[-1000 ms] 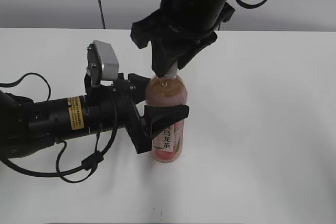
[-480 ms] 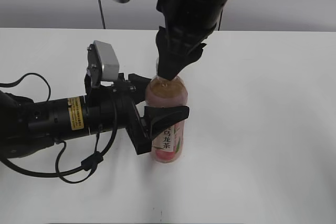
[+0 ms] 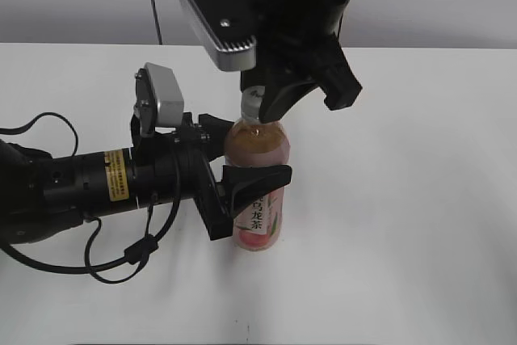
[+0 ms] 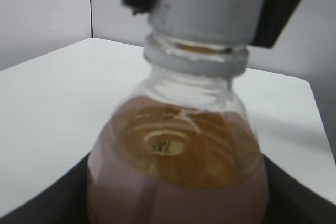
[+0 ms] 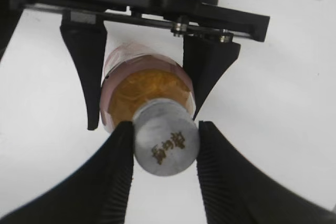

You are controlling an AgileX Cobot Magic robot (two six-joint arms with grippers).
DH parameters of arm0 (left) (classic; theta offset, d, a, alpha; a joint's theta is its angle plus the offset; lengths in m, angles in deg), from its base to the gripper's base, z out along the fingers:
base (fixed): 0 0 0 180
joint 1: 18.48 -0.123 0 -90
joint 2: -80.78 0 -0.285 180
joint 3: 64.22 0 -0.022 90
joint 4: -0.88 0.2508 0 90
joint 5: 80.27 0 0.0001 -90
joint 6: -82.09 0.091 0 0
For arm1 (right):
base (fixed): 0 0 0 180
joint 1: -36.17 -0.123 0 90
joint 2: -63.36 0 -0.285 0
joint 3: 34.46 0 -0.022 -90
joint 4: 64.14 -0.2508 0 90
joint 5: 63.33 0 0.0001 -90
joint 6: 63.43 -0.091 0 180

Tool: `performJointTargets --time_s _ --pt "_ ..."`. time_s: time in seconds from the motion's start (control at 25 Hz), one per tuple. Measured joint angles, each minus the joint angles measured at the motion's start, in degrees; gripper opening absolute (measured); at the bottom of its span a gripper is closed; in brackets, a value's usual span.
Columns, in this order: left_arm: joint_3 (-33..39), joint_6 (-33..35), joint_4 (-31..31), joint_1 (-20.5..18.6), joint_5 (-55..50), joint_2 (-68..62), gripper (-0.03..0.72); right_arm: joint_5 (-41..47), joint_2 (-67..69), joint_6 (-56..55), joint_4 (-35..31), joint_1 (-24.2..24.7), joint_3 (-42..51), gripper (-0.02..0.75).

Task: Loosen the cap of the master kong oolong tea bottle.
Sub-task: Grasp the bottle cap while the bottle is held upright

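The master kong oolong tea bottle (image 3: pixel 260 209) stands upright on the white table, amber-pink tea inside and a pink and white label low down. My left gripper (image 3: pixel 242 159) reaches in level from the left and is shut on the bottle's body. My right gripper (image 3: pixel 260 109) comes down from above and is shut on the white cap (image 3: pixel 252 98), partly hiding it. In the right wrist view the cap (image 5: pixel 167 145) sits between my ribbed fingers (image 5: pixel 165 129), both touching its side. In the left wrist view the cap (image 4: pixel 205 9) tops the bottle (image 4: pixel 178 171), a black finger on each side.
The white table (image 3: pixel 420 199) spreads wide to the right and front. My left arm's black cables (image 3: pixel 121 260) loop on the table at the left. A grey wall (image 3: pixel 452 6) runs along the table's far edge.
My right gripper has turned about the cap's upright axis, swinging its wrist camera round to the front left. The bottle and my left arm have stayed in place.
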Motion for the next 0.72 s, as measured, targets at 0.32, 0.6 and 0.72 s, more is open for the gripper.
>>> performJointTargets --time_s 0.32,0.6,0.72 --pt "0.0 0.1 0.1 0.0 0.0 0.0 0.458 -0.6 -0.1 28.1 -0.1 0.0 0.0 0.281" --pt "0.0 0.1 0.1 0.0 0.0 0.0 0.458 -0.7 -0.1 48.3 -0.5 0.0 0.0 0.281" --pt "0.0 0.1 0.1 0.0 0.0 0.0 0.458 -0.7 -0.1 55.3 -0.6 0.0 0.0 0.281"
